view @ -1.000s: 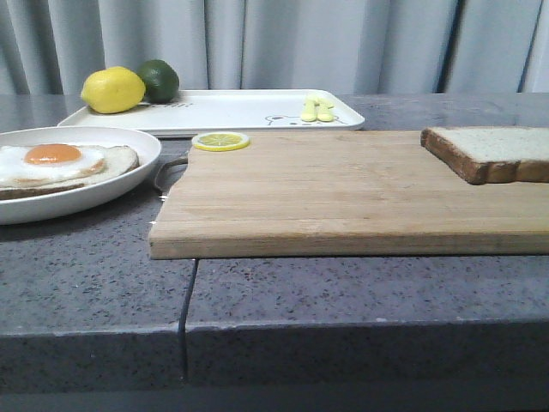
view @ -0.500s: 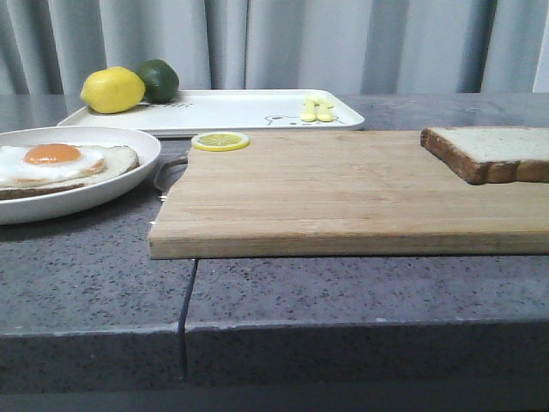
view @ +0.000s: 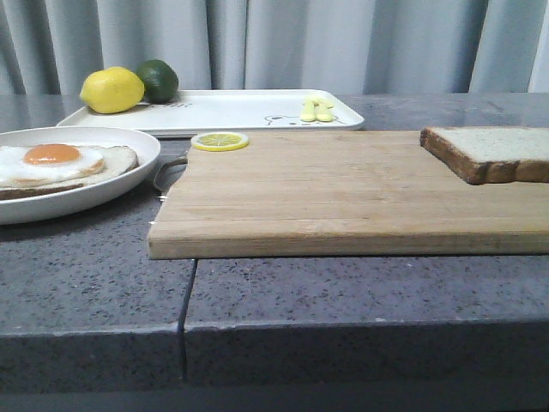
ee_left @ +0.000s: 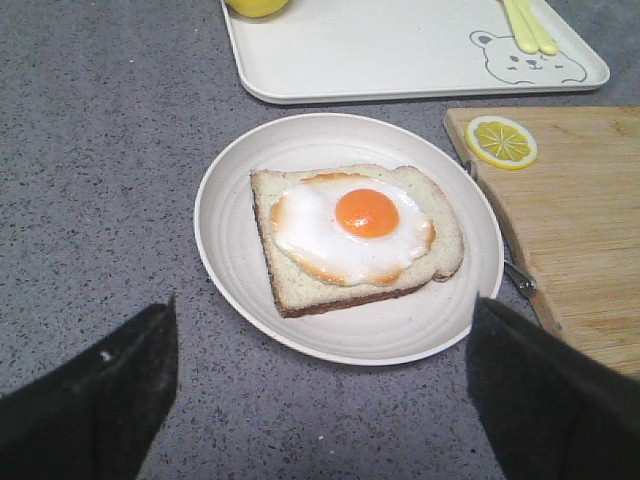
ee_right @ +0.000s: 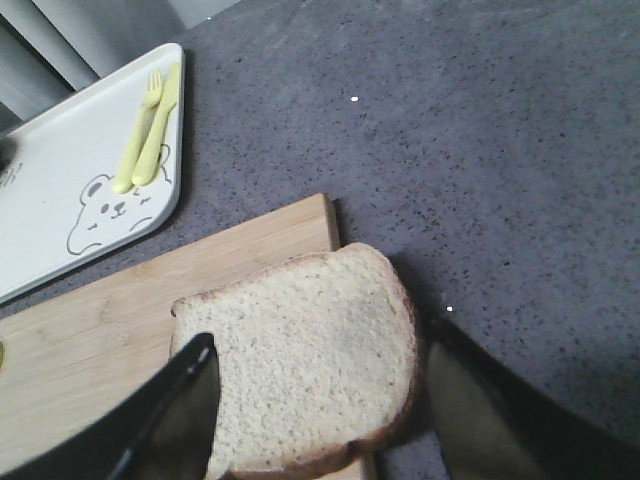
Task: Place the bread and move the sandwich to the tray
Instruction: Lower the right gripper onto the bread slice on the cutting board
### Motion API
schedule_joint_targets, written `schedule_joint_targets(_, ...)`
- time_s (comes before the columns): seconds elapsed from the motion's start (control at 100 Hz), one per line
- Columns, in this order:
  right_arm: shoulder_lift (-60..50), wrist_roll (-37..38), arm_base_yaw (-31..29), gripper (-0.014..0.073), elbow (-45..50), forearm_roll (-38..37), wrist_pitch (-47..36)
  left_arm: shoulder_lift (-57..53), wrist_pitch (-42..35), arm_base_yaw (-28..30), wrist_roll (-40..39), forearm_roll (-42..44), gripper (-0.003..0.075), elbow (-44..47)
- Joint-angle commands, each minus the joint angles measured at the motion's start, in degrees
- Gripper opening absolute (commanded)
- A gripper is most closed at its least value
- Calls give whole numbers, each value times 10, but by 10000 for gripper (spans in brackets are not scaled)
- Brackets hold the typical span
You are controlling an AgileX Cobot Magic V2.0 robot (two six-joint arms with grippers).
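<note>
Nothing done yet. Bread (ee_right: 300, 360) lies on the board's (view: 326, 193) far right corner, right tool (ee_right: 320, 420) released, fingers not yet around it. Egg slice (ee_left: 355, 235) sits on plate (ee_left: 230, 200) left of board, left tool (ee_left: 320, 390) released above. Tray (view: 232, 110) behind board awaits sandwich.

Left black two-fingered gripper (ee_left: 320, 385) seen from its wrist, fingers (ee_left: 90, 395) spread wide apart, holding nothing. Right black two-fingered gripper (ee_right: 320, 400) likewise spread wide, dark fingers (ee_right: 175, 415) empty. No arms visible from the front.
</note>
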Motion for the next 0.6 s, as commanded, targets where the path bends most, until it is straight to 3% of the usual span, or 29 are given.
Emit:
schedule_joint_targets(0.0, 15, -52, -9, 461, -18, 81, 4, 5, -37, 0, -2, -15, 553, -19)
schedule_joint_targets(0.15, 63, -96, -9, 461, -18, 144, 8, 5, -38, 0, -2, -15, 553, -19)
schedule_joint_targets(0.59, 170, -133, -9, 461, -18, 158, 11, 5, -38, 0, -2, -15, 553, -19)
